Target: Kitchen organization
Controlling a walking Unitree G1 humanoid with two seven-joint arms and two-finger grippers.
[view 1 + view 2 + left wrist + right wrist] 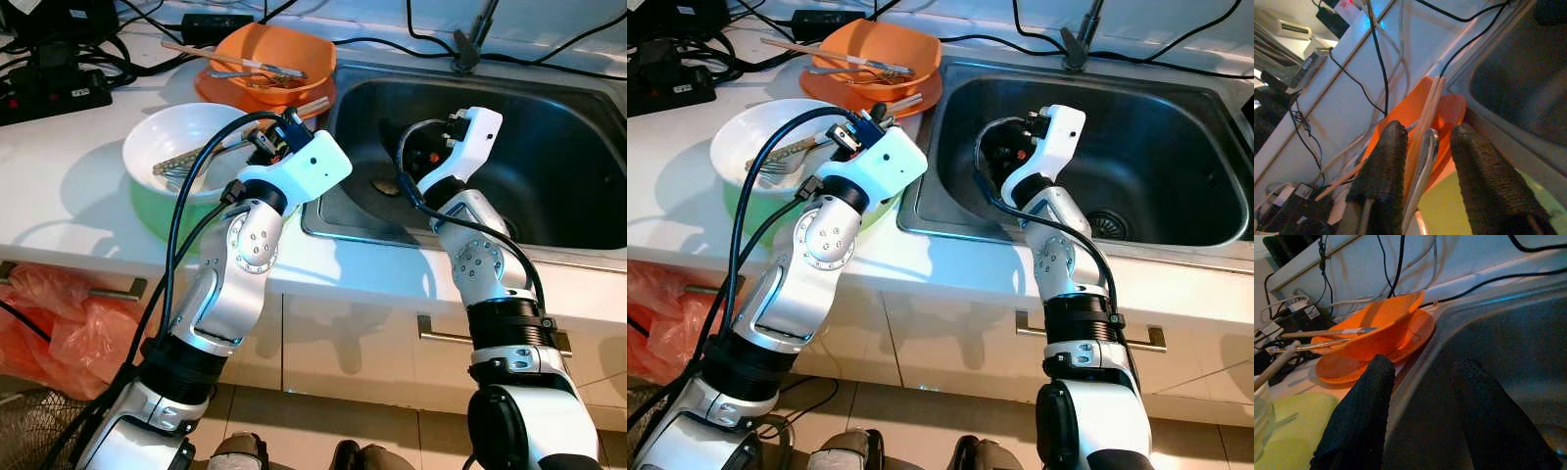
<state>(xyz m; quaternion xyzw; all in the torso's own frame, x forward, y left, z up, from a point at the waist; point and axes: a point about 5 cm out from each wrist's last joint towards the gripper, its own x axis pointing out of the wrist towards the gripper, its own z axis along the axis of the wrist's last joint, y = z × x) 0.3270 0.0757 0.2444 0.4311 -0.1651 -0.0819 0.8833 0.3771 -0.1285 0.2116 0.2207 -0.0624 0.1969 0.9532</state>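
Note:
A white bowl [167,137] holding forks [181,164] sits on a flat green plate or board on the counter. Behind it an orange bowl [279,49] rests on an orange plate [315,98], with chopsticks and a fork lying across it. My left gripper [1427,132] hovers at the white bowl's far rim, pointing at the orange dishes. It is open, its fingers [1383,161] either side of a silver spoon [1427,147] and pale chopsticks [1436,98]. My right gripper [1422,377] is open and empty, just above the steel sink [558,166] near its left wall.
Black cables and a power strip [54,93] crowd the back left of the counter. The faucet base [468,49] stands behind the sink. A small brownish scrap [385,186] lies on the sink floor. An orange plastic bag [69,313] hangs below the counter at left.

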